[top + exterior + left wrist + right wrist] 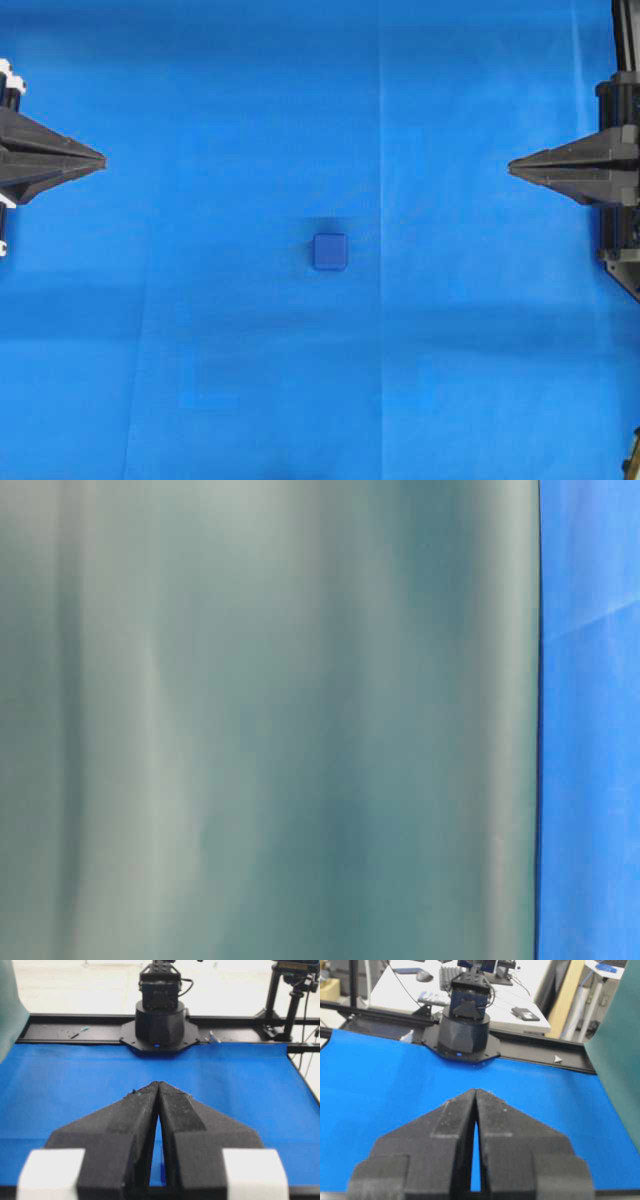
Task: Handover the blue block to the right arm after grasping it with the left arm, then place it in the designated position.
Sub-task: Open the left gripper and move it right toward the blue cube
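The blue block (pixel 330 251), a small dark-blue cube, lies on the blue cloth (pixel 200 330) near the middle of the overhead view. My left gripper (pixel 103 159), with white brackets, sits at the left edge, shut and empty, tips pointing right. Far to the right, my all-black right gripper (pixel 510 166) is also shut on nothing, tips pointing left. Both are well apart from the block. In the left wrist view the shut tips (pixel 158 1083) meet; a sliver of the block (pixel 162 1172) shows through the gap between the fingers. The right wrist view shows its tips (pixel 475 1090) together.
Each wrist view shows the opposite arm's black base (pixel 160 1022) (pixel 465 1030) at the cloth's far edge. A grey-green sheet (pixel 270 720) fills most of the table-level view, hiding the scene. Desks and clutter (pixel 515 1010) lie beyond the table.
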{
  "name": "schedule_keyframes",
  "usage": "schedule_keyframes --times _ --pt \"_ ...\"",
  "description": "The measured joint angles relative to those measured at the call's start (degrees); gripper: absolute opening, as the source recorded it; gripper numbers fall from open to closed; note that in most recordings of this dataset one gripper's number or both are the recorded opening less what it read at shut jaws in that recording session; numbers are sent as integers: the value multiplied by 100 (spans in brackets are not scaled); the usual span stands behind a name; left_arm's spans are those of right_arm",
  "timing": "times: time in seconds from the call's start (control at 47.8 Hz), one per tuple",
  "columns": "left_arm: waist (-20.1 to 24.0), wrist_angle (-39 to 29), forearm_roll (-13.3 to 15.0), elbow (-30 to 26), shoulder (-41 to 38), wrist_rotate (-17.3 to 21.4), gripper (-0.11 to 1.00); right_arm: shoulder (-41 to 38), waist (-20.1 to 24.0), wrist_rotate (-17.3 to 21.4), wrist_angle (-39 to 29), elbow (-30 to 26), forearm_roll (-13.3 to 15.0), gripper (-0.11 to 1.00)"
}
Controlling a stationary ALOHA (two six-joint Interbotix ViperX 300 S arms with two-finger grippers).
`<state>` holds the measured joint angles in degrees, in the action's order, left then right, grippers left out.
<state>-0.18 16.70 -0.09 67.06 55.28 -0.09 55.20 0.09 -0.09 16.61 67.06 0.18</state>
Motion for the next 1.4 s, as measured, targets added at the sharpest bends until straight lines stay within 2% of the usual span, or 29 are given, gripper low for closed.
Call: schedule_keyframes --times 0.356,0.733,0.775,0.859,1.005,1.089,1.173,1.403 --pt "-105 -176 0 0 0 0 0 -18 -9 -44 -483 -53 0 -3" --pt "-114 -167 -9 0 0 -26 1 -9 -9 0 -501 -53 0 -2" --pt "-114 -176 -9 0 0 -26 6 -9 -9 9 -501 -53 0 2" --pt "-114 -167 -9 0 0 -18 25 -9 -9 18 -501 -53 0 16" --pt "-114 -167 -18 -9 9 9 69 -18 -9 44 -501 -53 0 57" --pt "-114 -167 -9 0 9 0 87 -9 -9 53 -510 -53 -9 82" --pt "-114 -158 -18 0 18 0 92 -9 -9 53 -501 -53 -9 96" --pt "-105 -158 -9 0 9 -18 92 -9 -9 70 -510 -53 -26 96"
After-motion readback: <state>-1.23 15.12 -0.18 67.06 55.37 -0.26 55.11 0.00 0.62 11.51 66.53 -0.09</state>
